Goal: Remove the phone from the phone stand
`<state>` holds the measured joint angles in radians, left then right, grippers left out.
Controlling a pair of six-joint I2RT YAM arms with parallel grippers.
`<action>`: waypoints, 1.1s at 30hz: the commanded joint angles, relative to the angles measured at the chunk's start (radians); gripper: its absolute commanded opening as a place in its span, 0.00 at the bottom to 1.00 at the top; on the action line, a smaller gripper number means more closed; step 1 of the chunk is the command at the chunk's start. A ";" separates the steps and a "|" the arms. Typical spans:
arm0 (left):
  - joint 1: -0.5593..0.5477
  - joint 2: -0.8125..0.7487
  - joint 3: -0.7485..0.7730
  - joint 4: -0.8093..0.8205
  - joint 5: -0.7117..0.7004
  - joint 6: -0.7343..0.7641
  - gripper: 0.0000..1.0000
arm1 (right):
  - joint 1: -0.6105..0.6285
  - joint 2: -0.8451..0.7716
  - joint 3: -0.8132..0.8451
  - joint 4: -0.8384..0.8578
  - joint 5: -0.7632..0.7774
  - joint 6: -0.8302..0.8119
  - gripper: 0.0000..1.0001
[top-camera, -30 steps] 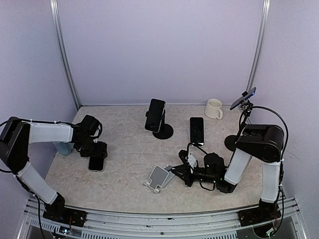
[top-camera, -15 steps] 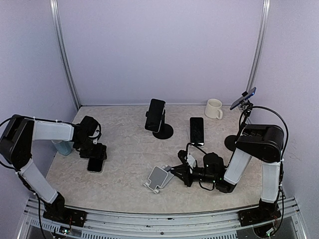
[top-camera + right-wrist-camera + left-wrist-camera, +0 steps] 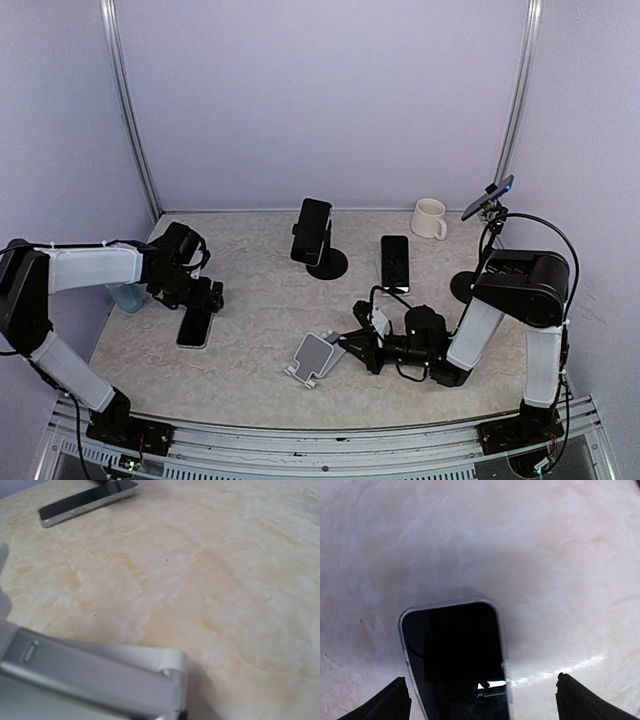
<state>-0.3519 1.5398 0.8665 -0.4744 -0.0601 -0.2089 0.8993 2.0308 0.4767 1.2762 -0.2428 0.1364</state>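
Phone (image 3: 194, 327) lies flat on your bench (image 3: 262, 292), off the phone stand (image 3: 316, 357), untouched between your left gripper's (image 3: 205, 303) wide-open jaws, while your right gripper (image 3: 352, 343) pinches the stand's edge.

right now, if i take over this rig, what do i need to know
Left gripper: jaws open over the phone, not gripping it.
Right gripper: shut at the stand's edge; whether it grips the stand is unclear.
Phone lies flat on the table, left side. The stand sits empty near the front centre.
Done: phone is off the stand.
To do: probably just back both arms away.
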 commanded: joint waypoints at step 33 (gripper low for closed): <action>-0.898 0.011 -0.110 0.583 -0.242 -0.303 0.99 | 0.048 -0.112 -0.127 0.113 0.059 -0.020 0.56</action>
<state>-1.2339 1.4998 0.7059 0.0597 -0.2562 -0.4606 0.9371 1.9499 0.3759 1.3151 -0.2024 0.1055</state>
